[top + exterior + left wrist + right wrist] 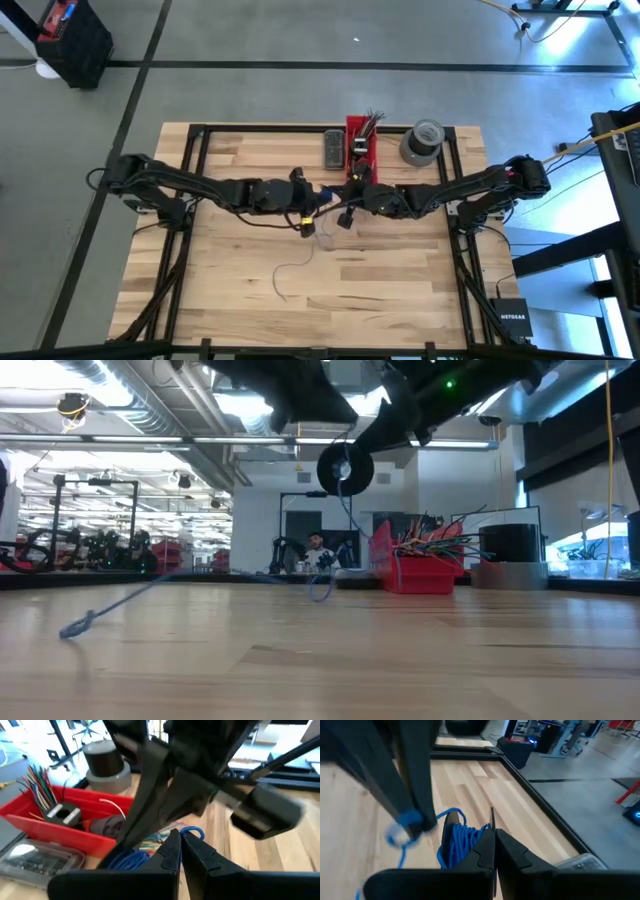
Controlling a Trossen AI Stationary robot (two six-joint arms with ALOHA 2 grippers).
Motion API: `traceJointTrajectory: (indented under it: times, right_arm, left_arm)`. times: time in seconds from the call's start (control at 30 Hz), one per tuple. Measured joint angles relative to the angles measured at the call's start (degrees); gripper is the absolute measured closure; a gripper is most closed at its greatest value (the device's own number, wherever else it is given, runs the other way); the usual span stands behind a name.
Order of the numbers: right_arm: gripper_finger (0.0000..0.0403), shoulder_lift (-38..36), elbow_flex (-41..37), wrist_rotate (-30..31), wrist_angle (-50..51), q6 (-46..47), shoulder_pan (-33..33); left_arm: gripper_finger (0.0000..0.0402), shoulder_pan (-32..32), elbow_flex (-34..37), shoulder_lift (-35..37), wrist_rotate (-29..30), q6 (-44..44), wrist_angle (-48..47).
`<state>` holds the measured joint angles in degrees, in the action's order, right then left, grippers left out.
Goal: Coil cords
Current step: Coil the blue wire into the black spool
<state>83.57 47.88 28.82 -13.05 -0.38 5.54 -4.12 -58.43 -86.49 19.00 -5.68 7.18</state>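
The left gripper (322, 200), shut on the blue cord (457, 840), and the right gripper (345, 203), clamped on the rim of its black spool, are met above table centre, probably to wind the coil. Slack is trailed toward seven o'clock. At twelve o'clock a red bin (361, 146) sits. "NETGEAR" is read at four o'clock.

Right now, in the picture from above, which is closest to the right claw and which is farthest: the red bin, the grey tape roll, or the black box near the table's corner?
From the right claw, at the table's middle:
1. Red plastic bin, just beyond it at the far edge.
2. Thick grey tape roll, far edge, beside the bin.
3. Flat black box, near right corner.
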Motion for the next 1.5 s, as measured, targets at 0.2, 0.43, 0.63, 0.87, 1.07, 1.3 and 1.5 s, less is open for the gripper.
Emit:
traceJointTrajectory:
  times: [0.2,0.43,0.63,0.87,1.07,1.3,1.5]
  right_arm:
    - [0.0395,0.00,0.00,-2.53,-0.05,0.47,0.04]
    - [0.0395,-0.04,0.00,-2.99,1.93,1.61,0.06]
    - [0.0395,-0.04,0.00,-2.99,1.83,1.61,0.06]
    - [0.0395,-0.04,0.00,-2.92,-0.63,1.61,0.05]
    - [0.0395,-0.04,0.00,-2.47,-3.80,1.59,0.04]
    - [0.0395,-0.04,0.00,-2.76,-7.91,0.36,0.04]
    - [0.0395,-0.02,-0.13,-2.43,-12.14,-1.58,0.02]
  left_arm:
    - [0.0396,0.17,0.01,-0.63,0.52,0.70,-0.14]
    - [0.0396,0.71,-0.81,3.20,4.83,3.69,-0.13]
    - [0.0396,2.02,-0.85,3.57,4.68,2.86,-0.34]
    - [0.0396,0.27,-0.85,0.38,-2.08,1.11,3.77]
    - [0.0396,-0.87,-0.87,-0.49,-2.05,-0.38,3.59]
    - [0.0396,-0.87,-0.90,-4.34,-1.84,-1.30,5.72]
    - [0.0396,-0.81,-0.90,-5.29,2.14,-0.86,5.84]
